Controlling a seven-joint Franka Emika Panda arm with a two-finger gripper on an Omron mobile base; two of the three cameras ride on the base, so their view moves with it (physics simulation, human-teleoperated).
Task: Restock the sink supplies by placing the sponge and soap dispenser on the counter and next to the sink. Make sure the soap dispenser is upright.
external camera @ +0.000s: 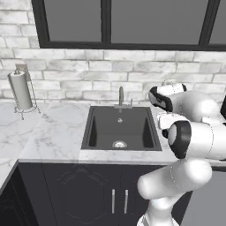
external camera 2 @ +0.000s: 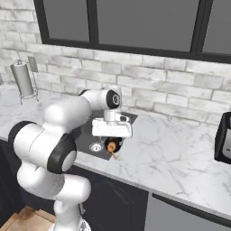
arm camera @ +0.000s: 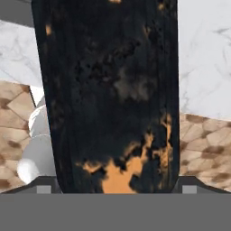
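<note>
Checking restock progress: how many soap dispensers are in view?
1: the soap dispenser sits in the gripper above the counter's front edge, right of the sink. Others may be hidden.

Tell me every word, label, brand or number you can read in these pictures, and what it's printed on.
None can be read. The soap dispenser held in the gripper shows only dark and orange patches in the hand view, no lettering. The paper towel roll and the dark appliance at the right bear no visible print.
</note>
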